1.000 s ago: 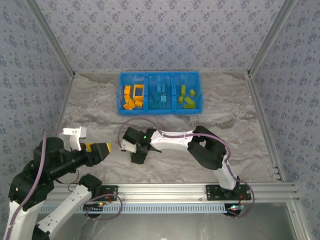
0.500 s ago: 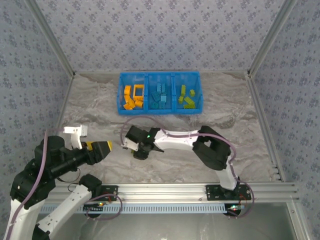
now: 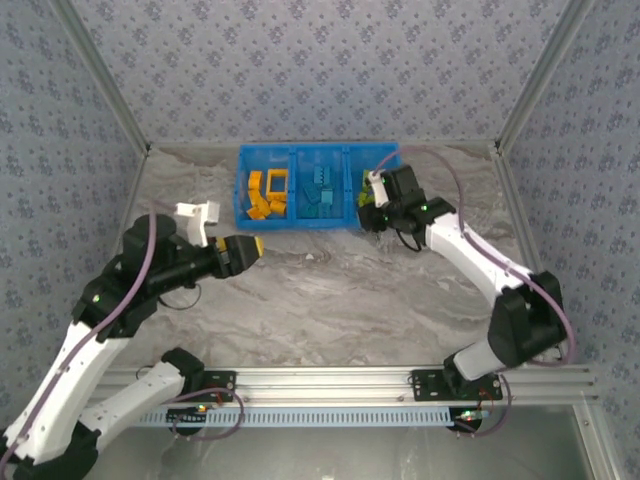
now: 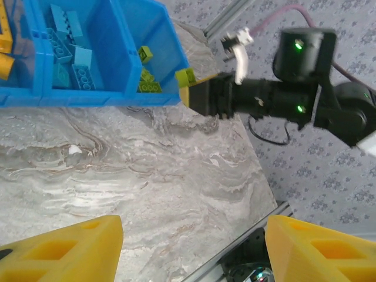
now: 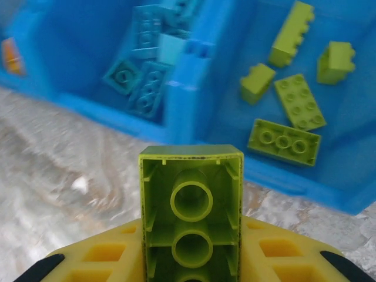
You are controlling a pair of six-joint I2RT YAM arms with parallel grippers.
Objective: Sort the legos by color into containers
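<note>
A grey marbled table lies between patterned walls, with an aluminium rail along its near edge. Toward the back stands the blue bin, with 3 compartments side by side. Its left one holds orange bricks, the middle one blue bricks and the right one lime bricks, 5 of them showing. The right gripper hangs at the bin's front wall by the right compartment, pinched on 1 lime green brick. The left gripper sits just in front of the bin's left corner, fingers spread wide, holding nothing. From the bin's front wall the marbled surface runs open to the rail.
</note>
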